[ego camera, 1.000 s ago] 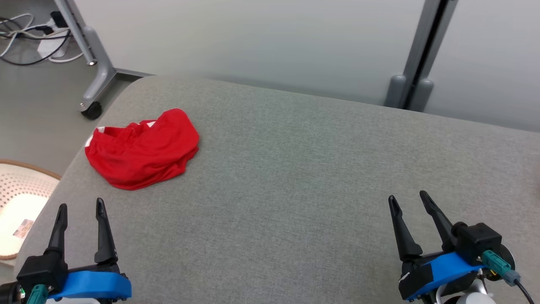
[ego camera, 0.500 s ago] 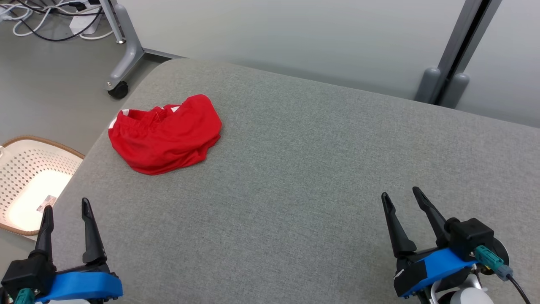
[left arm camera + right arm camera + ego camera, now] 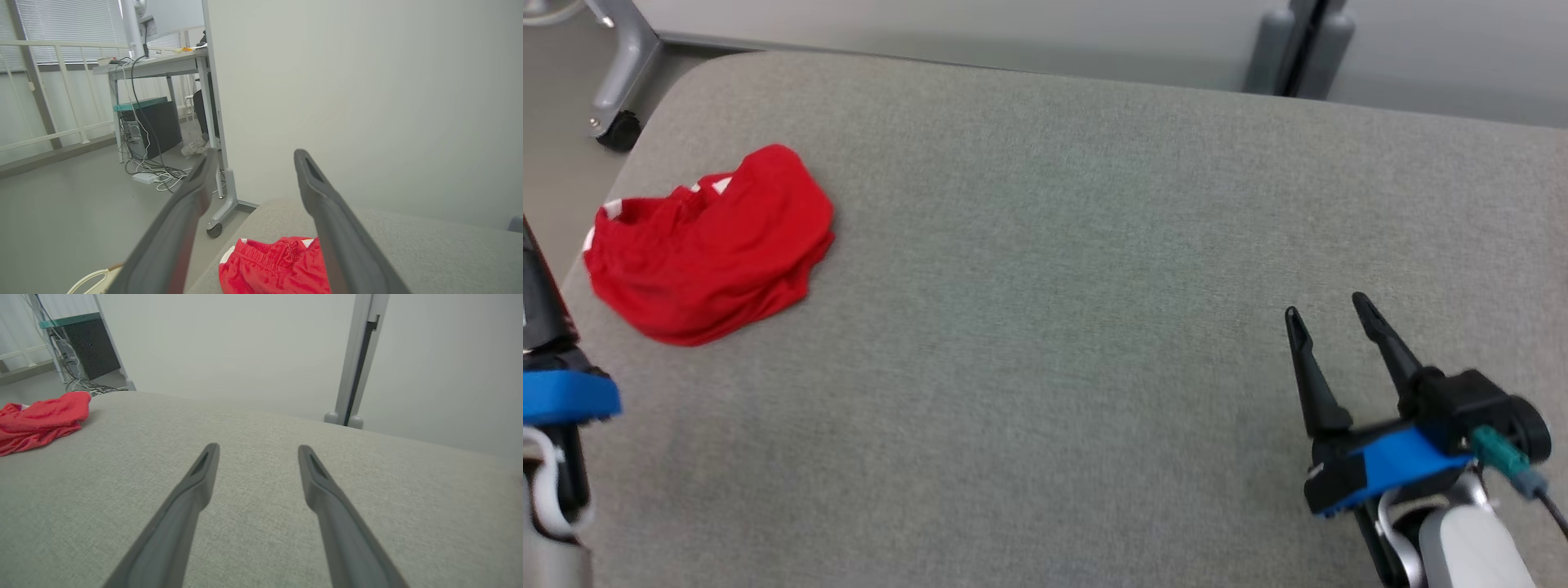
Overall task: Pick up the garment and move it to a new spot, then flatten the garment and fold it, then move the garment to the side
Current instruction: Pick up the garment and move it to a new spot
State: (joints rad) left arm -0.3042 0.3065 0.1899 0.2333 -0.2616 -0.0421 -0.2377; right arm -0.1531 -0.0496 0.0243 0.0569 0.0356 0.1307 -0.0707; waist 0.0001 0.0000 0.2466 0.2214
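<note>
Two grippers hang open over our grey bench, and neither holds anything. Our left gripper spreads its fingers wide at the bench's left edge. In the left wrist view they frame the red garment, which lies just beyond and below them, untouched. The garment sits crumpled in a heap near the bench's far left corner, with its gathered waistband and small white patches showing along the far side. Our right gripper hovers over the near right part of the bench, well apart from the garment. Its fingers are spread just as wide and point toward the far edge, with bare fabric between them. Behind the bench stands a pale panel. A castor rests on the floor off the far left corner.
</note>
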